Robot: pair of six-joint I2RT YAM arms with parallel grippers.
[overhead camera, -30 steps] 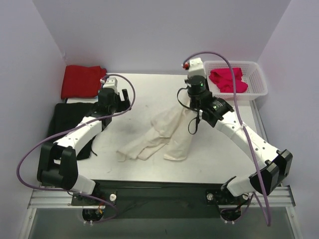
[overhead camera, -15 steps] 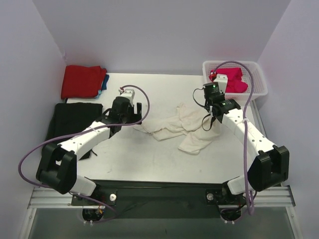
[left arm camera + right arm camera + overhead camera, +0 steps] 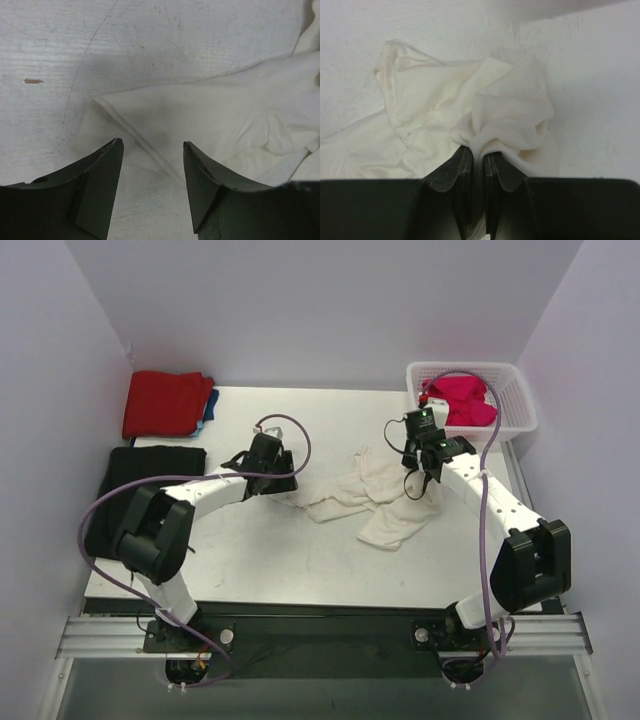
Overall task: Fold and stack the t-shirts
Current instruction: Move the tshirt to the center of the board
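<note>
On the scuffed white tabletop (image 3: pixel 300 560), the crumpled cream-white cloth t-shirt (image 3: pixel 390 520) lies lengthwise between my arms. My right tool (image 3: pixel 477 152) is clamped on its bunched end, and my left tool (image 3: pixel 152 145) hangs agape over its sleeve corner.

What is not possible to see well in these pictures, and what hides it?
Blue shirt: top view, only an edge shows under the red shirt.
Cream shirt: left wrist view, cut off at the right edge.
Its pinched fold: right wrist view, hidden inside the right gripper.
</note>
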